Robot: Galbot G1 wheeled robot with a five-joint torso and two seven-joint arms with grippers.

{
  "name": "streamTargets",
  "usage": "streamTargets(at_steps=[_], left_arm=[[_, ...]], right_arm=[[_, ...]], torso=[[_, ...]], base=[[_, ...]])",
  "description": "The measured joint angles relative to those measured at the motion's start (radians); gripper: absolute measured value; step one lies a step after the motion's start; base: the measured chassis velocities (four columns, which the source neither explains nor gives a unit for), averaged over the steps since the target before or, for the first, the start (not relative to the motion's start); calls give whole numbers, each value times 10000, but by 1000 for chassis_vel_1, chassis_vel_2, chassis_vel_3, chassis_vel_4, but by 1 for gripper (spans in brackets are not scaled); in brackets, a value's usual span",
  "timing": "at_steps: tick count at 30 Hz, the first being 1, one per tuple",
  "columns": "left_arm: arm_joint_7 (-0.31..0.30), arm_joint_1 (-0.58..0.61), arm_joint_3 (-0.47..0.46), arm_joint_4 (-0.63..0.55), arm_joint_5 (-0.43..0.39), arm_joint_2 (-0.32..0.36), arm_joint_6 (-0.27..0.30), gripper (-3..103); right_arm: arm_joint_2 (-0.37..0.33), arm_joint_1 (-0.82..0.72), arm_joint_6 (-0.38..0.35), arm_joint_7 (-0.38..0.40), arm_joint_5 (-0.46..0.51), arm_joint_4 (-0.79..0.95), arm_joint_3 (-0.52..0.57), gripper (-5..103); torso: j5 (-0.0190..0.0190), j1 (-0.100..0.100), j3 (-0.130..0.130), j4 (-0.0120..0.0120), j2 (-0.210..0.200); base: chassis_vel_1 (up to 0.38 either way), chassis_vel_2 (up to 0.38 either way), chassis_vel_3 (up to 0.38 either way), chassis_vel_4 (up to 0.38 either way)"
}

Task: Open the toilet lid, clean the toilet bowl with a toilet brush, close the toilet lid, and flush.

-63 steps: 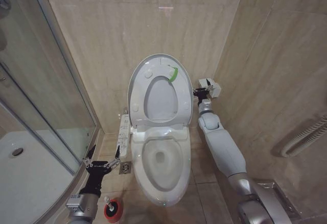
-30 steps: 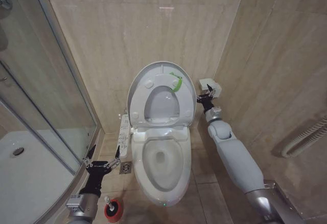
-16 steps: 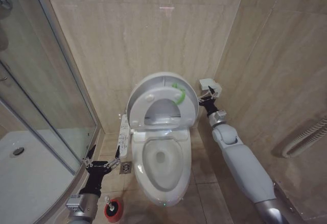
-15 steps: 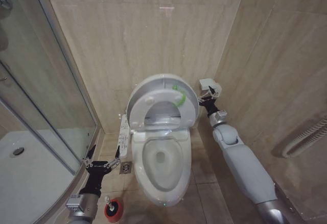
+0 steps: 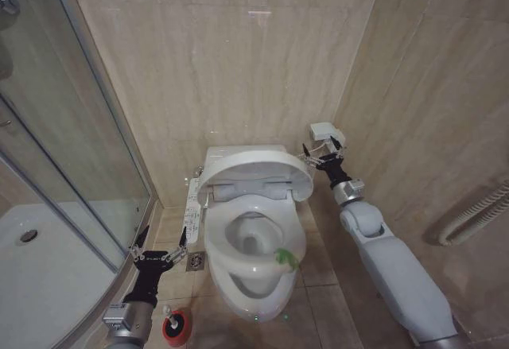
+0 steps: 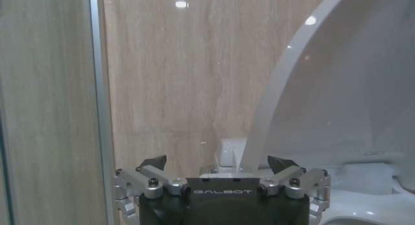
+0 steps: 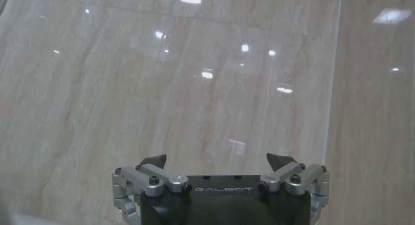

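The toilet lid [image 5: 253,166] hangs tilted far forward, low over the back of the toilet bowl [image 5: 253,247]. A green curved strip [image 5: 285,258] shows over the bowl's front right rim. My right gripper [image 5: 324,155] is open just right of the lid's edge, touching nothing, and faces tiled wall in the right wrist view [image 7: 217,159]. My left gripper [image 5: 159,253] is open and empty well above the floor, left of the bowl; the left wrist view [image 6: 217,162] shows a white curved part of the toilet [image 6: 337,89] ahead. The toilet brush [image 5: 168,312] stands in its red cup holder [image 5: 178,329] beside my left arm.
A side button panel [image 5: 193,206] hangs on the toilet's left. A floor drain [image 5: 196,261] lies between my left gripper and the bowl. The glass shower enclosure [image 5: 71,166] closes off the left. A small white wall box [image 5: 322,132] sits above my right gripper.
The lid has swung down from upright to low over the bowl. My right gripper has followed the lid's edge as it came down. The left arm has stayed still.
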Motion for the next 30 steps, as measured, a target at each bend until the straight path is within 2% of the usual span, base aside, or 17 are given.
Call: streamTargets(at_steps=[10, 23, 30], left_arm=[[0, 0, 0, 0, 0, 0, 0, 100], [0, 0, 0, 0, 0, 0, 0, 100], [0, -1, 0, 0, 0, 0, 0, 100]], right_arm=[[-571, -1226, 185, 3, 286, 906, 372, 100], [-434, -2539, 618, 24, 159, 1766, 757, 100], [-122, -2673, 767, 477, -22, 1813, 883, 100]], torso=[[0, 0, 0, -2, 0], [-2, 0, 0, -2, 0], [-2, 0, 0, 0, 0]], base=[[0, 0, 0, 0], [0, 0, 0, 0], [0, 0, 0, 0]])
